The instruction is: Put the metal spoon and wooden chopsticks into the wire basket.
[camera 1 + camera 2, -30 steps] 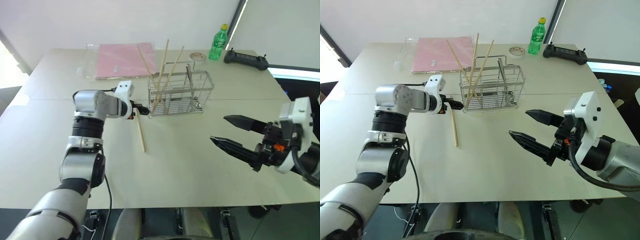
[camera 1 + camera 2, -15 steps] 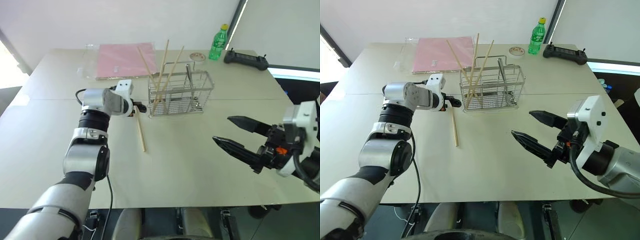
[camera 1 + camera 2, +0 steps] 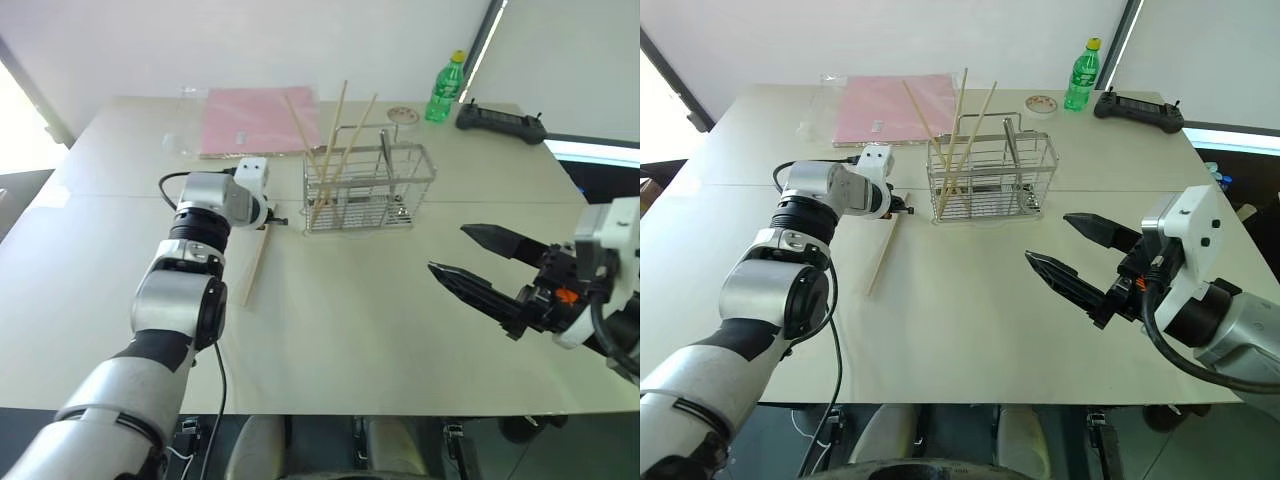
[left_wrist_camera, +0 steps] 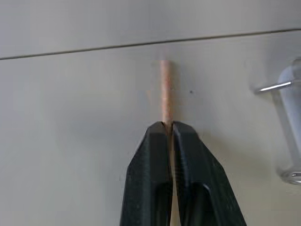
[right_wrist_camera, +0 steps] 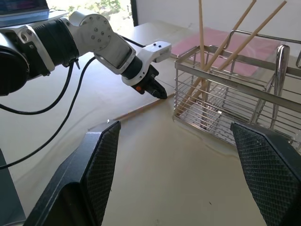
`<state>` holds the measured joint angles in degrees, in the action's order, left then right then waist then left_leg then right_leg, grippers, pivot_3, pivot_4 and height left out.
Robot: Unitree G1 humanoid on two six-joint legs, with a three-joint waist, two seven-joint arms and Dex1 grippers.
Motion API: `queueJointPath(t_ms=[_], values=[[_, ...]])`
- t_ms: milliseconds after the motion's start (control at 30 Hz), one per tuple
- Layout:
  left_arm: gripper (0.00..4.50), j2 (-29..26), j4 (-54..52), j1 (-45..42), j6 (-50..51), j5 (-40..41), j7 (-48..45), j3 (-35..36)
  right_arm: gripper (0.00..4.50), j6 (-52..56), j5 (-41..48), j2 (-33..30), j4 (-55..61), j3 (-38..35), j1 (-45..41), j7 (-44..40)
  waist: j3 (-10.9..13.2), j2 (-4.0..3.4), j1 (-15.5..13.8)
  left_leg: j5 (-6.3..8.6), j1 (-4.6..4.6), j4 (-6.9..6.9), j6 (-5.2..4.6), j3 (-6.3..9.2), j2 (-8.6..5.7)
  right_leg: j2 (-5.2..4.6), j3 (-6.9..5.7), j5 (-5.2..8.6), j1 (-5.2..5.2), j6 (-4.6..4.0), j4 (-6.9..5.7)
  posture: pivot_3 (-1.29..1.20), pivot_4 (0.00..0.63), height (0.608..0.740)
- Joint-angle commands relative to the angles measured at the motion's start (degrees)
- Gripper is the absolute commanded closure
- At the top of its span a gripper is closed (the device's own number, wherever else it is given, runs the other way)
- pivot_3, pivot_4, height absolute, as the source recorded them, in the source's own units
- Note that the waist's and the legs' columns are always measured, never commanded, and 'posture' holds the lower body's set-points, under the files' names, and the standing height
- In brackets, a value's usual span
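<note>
Left of the wire basket [image 3: 368, 190], our left hand [image 3: 271, 221] is pinched shut on a chopstick [image 3: 251, 270] at its far end. It's light and stiff, so it'll probably swing. Right hand [image 3: 478, 262] hangs open, empty.

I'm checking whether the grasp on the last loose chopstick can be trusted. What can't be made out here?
- Left gripper, left wrist view: its fingers cover the chopstick between them, so how much is clamped is hidden.
- Left eye view: the wrist housing hides all but the fingertips.
- Metal spoon in the wire basket: its bowl is too small to make out.
</note>
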<state>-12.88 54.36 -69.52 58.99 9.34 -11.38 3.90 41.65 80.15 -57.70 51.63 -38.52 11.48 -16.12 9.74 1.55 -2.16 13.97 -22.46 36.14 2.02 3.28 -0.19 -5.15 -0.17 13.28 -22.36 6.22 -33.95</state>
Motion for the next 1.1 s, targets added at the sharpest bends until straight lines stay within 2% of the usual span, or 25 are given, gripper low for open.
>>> queueJointPath(t_ms=[33, 233, 367, 567, 733, 900, 1000, 1100], values=[[4.38, 0.1, 1.2, -0.3, 0.6, -0.4, -0.7, 0.2, 0.66, -1.3, 1.1, -0.1, 1.3, -1.3, 0.4, 0.0, 0.0, 0.00, -0.1, 0.00, -0.01, -0.01, 0.00, 0.01, 0.00, 0.00, 0.00, 0.00, -0.01, 0.00, 0.00, 0.00, 0.150, 0.721], [4.38, -1.0, 1.3, -0.1, 0.5, -0.4, -0.2, 1.3, 0.66, -1.2, 1.2, -0.6, 1.2, -1.7, 0.8, -0.7, 0.0, 0.00, -0.1, 0.00, -0.01, -0.02, 0.00, 0.01, 0.01, 0.00, 0.00, 0.01, -0.01, 0.02, 0.00, 0.00, 0.150, 0.721], [4.38, -3.4, 0.8, -1.7, -2.6, 1.2, 1.0, 5.3, 0.66, -1.0, 1.2, -0.5, 1.1, -2.0, 1.6, -0.8, 0.0, 0.01, 0.1, 0.00, 0.01, -0.02, 0.00, 0.01, 0.02, 0.01, 0.00, 0.01, -0.03, 0.02, -0.02, 0.00, 0.150, 0.721], [4.38, -8.1, -3.4, -4.9, -26.2, 6.7, 0.4, 15.7, 0.66, -0.5, 1.7, -1.1, 0.9, -2.7, 2.6, -1.4, 0.1, 0.07, -0.1, 0.00, -0.09, -0.09, 0.00, 0.02, 0.08, 0.06, 0.00, 0.00, -0.20, 0.01, -0.07, 0.00, 0.150, 0.721], [4.38, -9.7, -9.5, -11.0, -39.2, 13.8, -7.9, 21.5, 0.66, -0.2, 3.7, -1.7, 0.6, -2.6, 3.1, -1.3, 0.1, 0.09, -0.4, 0.00, -0.24, -0.06, 0.01, 0.02, -0.01, -0.10, -0.02, -0.01, -0.17, 0.02, 0.03, 0.00, 0.150, 0.721], [4.38, -6.6, -18.4, -13.9, -38.6, 19.1, -14.9, 19.4, 0.66, -1.0, 1.9, -1.7, 1.0, 0.4, 2.1, -1.5, 0.0, 0.05, -0.2, 0.00, -0.32, -0.04, 0.01, -0.09, -0.14, -0.23, -0.02, -0.02, -0.04, 0.05, 0.42, 0.00, 0.150, 0.721], [4.38, -2.8, -25.1, -10.5, -35.5, 18.7, -18.1, 13.5, 0.66, -1.5, 2.2, -1.9, 0.8, 1.7, 0.5, -0.8, 0.0, 0.04, -0.3, 0.01, -0.21, 0.00, 0.00, -0.08, -0.17, -0.22, -0.03, -0.02, 0.13, 0.05, 0.46, 0.00, 0.150, 0.721], [4.38, 0.0, -29.1, -7.1, -33.3, 19.1, -18.7, 10.7, 0.66, -1.5, 1.9, -1.8, 0.7, 2.5, -0.5, -0.2, 0.0, 0.04, -0.1, 0.00, -0.09, 0.03, -0.01, -0.09, -0.16, -0.21, -0.03, -0.02, 0.24, 0.04, 0.44, 0.00, 0.150, 0.721]])
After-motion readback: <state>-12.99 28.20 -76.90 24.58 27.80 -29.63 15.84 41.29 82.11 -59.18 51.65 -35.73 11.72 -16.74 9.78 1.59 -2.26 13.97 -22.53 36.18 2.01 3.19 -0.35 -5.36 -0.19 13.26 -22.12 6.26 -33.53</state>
